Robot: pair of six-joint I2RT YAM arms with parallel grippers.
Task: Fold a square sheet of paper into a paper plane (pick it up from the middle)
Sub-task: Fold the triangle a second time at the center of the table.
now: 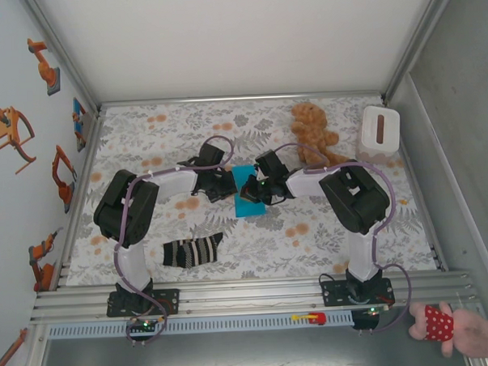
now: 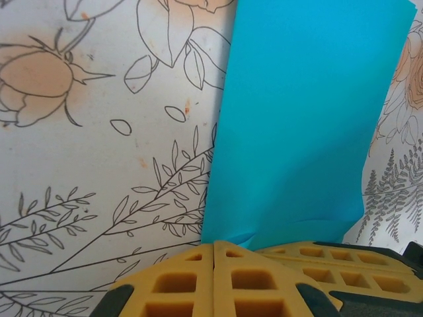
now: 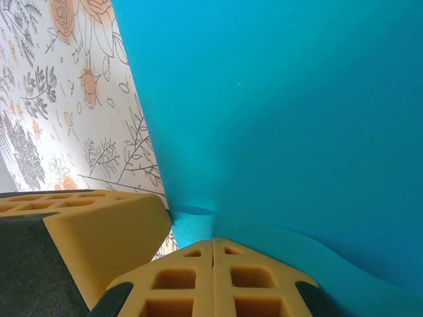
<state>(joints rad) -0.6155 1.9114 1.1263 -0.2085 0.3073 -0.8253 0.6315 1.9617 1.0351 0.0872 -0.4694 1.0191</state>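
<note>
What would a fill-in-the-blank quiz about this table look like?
1. The sheet of paper between the two arms is bright turquoise-____.
2. Both arms' jaws are ____ on the paper's edge.
3. The striped sock lies closest to the base of the ____ arm.
4. The brown teddy bear lies beyond the ____ arm, near the table's far edge.

Missing words: blue, shut, left, right.

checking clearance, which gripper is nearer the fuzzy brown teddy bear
Right. The right gripper, shut at the turquoise-blue paper sheet, sits diagonally left of the fuzzy brown teddy bear; the left gripper sits beside it, further left.
</note>
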